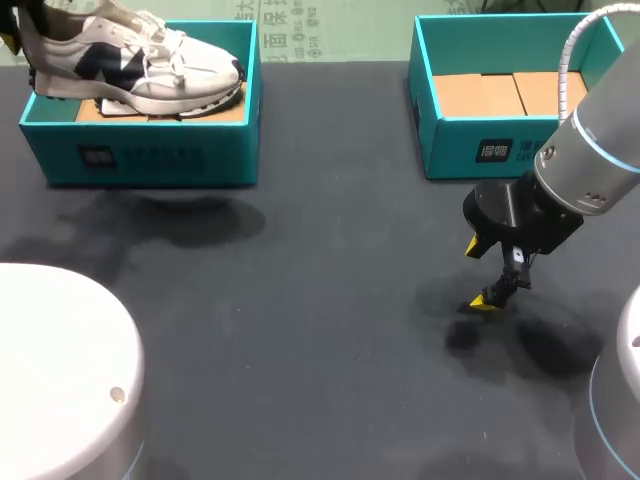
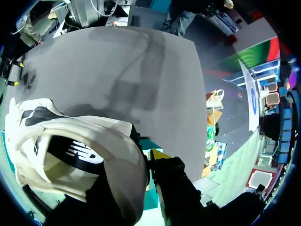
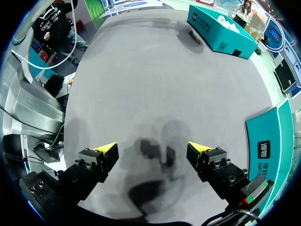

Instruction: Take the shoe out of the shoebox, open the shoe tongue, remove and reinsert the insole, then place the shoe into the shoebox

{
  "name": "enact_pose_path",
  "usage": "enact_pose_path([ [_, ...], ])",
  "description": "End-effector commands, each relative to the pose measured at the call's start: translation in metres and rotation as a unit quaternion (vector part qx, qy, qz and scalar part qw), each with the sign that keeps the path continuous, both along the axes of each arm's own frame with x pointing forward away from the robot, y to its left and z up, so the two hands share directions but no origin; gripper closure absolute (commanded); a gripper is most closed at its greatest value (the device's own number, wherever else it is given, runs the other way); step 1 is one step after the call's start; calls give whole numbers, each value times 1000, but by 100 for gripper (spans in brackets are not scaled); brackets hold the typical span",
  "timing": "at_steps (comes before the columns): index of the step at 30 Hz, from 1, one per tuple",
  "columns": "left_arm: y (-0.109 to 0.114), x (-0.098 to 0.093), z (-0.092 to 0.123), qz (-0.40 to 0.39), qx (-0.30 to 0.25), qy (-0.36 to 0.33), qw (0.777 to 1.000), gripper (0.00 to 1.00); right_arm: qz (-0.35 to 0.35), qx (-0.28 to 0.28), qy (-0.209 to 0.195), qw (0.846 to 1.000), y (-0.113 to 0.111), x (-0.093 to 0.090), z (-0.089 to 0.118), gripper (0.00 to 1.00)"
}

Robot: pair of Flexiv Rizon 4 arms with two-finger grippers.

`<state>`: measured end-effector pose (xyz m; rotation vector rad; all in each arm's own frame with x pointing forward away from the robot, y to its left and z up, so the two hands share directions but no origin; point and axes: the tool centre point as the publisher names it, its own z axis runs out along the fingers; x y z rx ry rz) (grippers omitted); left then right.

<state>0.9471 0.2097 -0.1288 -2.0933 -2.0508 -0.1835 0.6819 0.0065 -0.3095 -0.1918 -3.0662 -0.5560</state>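
A white shoe [image 1: 140,60] with dark navy markings hangs over the open teal shoebox [image 1: 150,155] at the table's far left, its toe pointing right and its sole about level with the rim. My left gripper [image 1: 14,38] is at the shoe's heel, shut on the heel collar. In the left wrist view the shoe [image 2: 70,150] fills the space before my left gripper [image 2: 143,162]; one yellow fingertip [image 2: 160,154] shows and the other is hidden behind the heel. My right gripper [image 1: 488,274] hangs open over bare table, nothing between its fingers [image 3: 107,149].
A second open teal box [image 1: 500,150] with a cardboard floor stands at the far right, just behind my right gripper; its side [image 3: 270,141] is close beside that gripper. The dark table mat [image 1: 300,300] lies bare between the boxes.
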Motion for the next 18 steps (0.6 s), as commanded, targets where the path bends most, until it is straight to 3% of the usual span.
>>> enact_pose_path([
  [1, -31, -27, -15, -12, 31, -17, 999, 100, -1, 0, -1, 1000, 0, -1, -1, 0],
  [6, -56, -54, -27, -24, 51, 1, 998, 100, -1, 0, -1, 1000, 0, -1, -1, 0],
  [11, -71, -73, -26, -16, 65, 25, 997, 100, -1, 0, -1, 1000, 0, -1, -1, 0],
  [18, -71, -73, -26, -16, 65, 25, 997, 100, -1, 0, -1, 1000, 0, -1, -1, 0],
])
